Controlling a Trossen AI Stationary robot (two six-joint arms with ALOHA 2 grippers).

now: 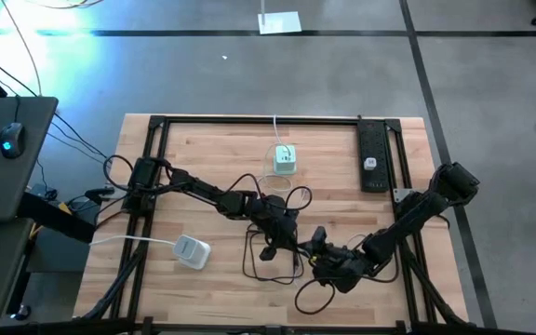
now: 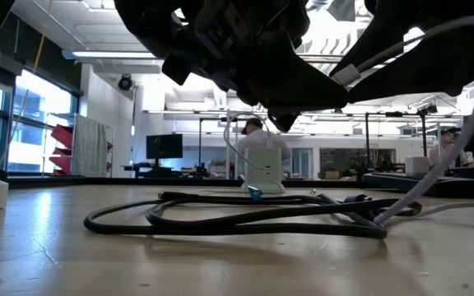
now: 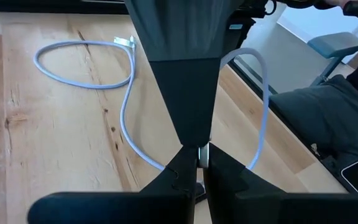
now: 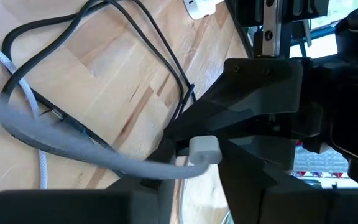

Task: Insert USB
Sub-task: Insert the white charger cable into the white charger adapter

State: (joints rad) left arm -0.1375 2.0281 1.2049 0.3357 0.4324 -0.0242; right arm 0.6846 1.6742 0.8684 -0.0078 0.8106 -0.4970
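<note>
USB plug pinched mid-tabletop

USB plug [image 4: 204, 149] on a white cable [image 3: 129, 106] sits between the right hand [image 1: 316, 244] fingers, over the tabletop [image 1: 203, 149]. Left hand [image 3: 199, 163], clamped tight, meets it. White charger block [image 1: 285, 160] stands well apart.

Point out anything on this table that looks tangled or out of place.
The black cable lies in loose, overlapping loops mid-table, and the white cable crosses over it near the right gripper. Nothing looks spilled or damaged.
</note>
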